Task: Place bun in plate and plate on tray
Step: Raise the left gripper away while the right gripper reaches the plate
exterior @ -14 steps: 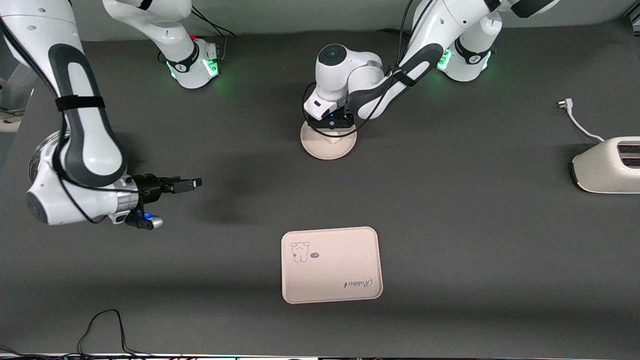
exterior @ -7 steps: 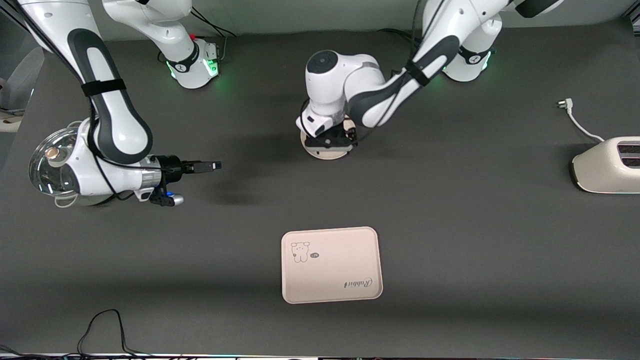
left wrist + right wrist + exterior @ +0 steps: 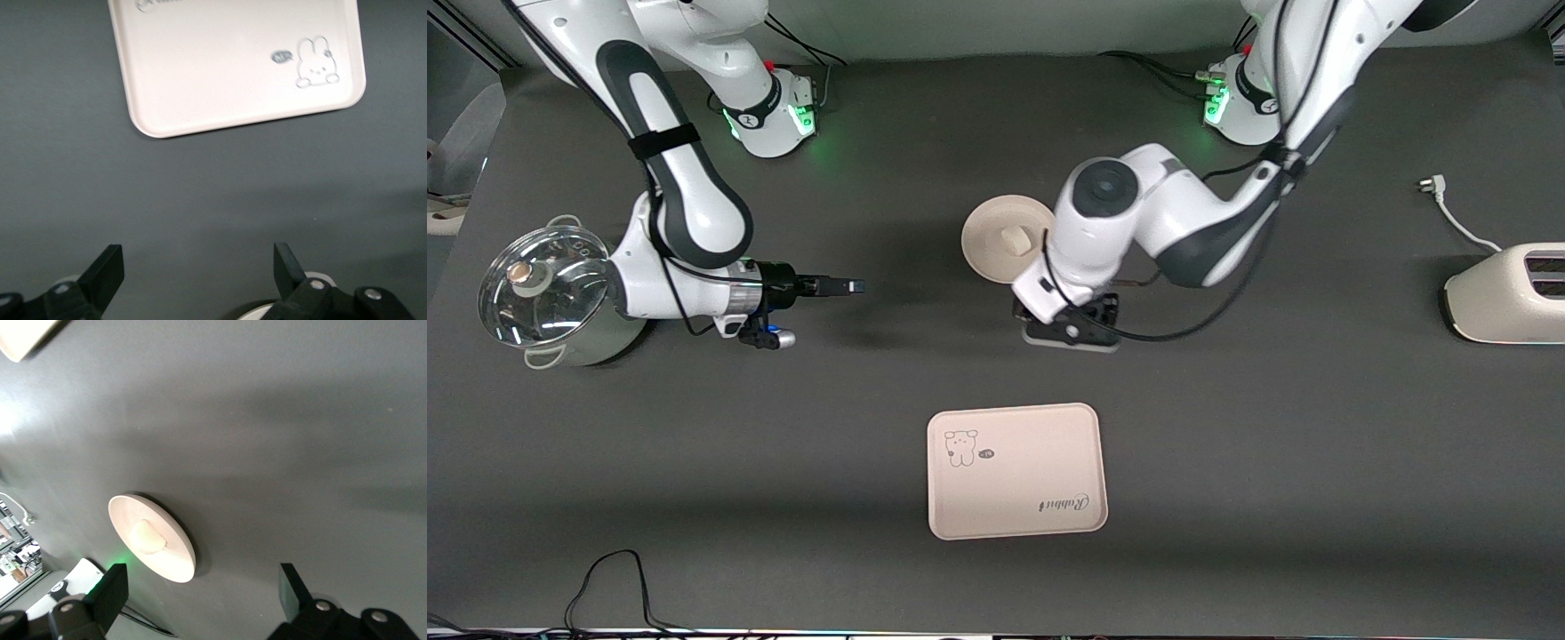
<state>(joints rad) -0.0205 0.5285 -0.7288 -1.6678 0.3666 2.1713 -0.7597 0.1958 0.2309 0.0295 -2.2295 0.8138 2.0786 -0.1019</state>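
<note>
The small off-white bun (image 3: 1012, 237) lies in the round cream plate (image 3: 987, 253) at mid-table; both also show in the right wrist view, the bun (image 3: 147, 537) on the plate (image 3: 175, 555). The rectangular tray (image 3: 1016, 469) with its rabbit drawing lies nearer the front camera, bare, and also shows in the left wrist view (image 3: 227, 67). My left gripper (image 3: 1069, 331) is open and empty, over bare table between plate and tray (image 3: 197, 267). My right gripper (image 3: 845, 286) is open and empty, slanting down, on the plate's right-arm side (image 3: 200, 590).
A pot with a glass lid (image 3: 543, 284) stands at the right arm's end of the table. A cream toaster (image 3: 1507, 293) with a loose plug and cord (image 3: 1449, 209) stands at the left arm's end. A black cable (image 3: 609, 582) lies at the near edge.
My left gripper has left the plate and moved toward the tray, with the bun staying in the plate. My right gripper has moved toward the plate, uncovering the pot.
</note>
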